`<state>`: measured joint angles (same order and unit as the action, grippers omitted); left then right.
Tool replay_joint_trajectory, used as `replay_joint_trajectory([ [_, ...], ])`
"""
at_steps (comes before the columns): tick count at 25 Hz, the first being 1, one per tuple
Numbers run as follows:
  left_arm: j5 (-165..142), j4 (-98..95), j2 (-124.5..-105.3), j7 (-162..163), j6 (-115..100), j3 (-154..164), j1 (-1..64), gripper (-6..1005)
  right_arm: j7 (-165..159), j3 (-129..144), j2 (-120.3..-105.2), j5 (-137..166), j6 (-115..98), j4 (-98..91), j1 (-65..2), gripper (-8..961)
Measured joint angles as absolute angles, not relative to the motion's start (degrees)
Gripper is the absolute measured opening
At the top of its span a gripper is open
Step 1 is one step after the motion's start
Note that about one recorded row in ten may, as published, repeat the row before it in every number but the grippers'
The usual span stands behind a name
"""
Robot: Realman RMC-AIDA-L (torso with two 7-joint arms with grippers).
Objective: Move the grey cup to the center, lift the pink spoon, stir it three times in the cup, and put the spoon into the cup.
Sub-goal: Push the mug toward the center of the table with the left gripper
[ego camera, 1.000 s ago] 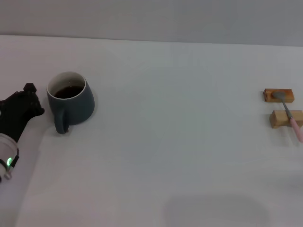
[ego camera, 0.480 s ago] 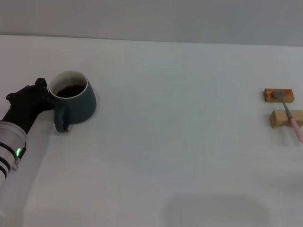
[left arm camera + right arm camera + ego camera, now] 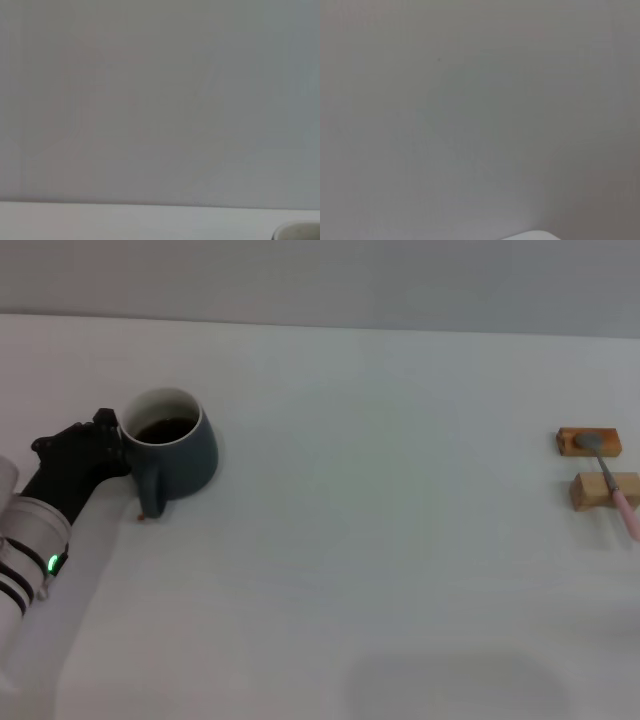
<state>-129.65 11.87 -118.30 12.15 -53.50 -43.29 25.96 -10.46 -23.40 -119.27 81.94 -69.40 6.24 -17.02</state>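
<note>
On the left side of the white table [image 3: 380,570] sits the grey cup [image 3: 178,455]. It stands upright, with dark brown drink inside and a white inner wall. Its loop handle points toward the robot. A tiny brown speck lies on the table just by the foot of the handle.

The left gripper [image 3: 105,445] is black and sits right against the cup's left side, touching it near the rim. Its fingers are together. The silver arm behind it runs down to the lower left corner, with a small green light on it.

Far over on the right side lie two small wooden blocks [image 3: 590,442], one behind the other. The pink spoon [image 3: 612,484] rests across them. Its grey bowl lies on the far block, and its pink handle passes over the near block and points toward the robot. The spoon and the cup are well apart.

The right gripper is not seen in any view. Both wrist views show mostly a plain grey surface, and the left one also shows the white table and part of the cup's rim.
</note>
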Motion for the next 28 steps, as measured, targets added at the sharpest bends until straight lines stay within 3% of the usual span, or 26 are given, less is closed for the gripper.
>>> replay_joint_trajectory([
  [28,-129.6,13.4,-118.23,12.4,-55.4,-34.6,27.5,27,-10.5,-23.4,-119.27,82.0,-68.4,6.2,-17.0,574],
])
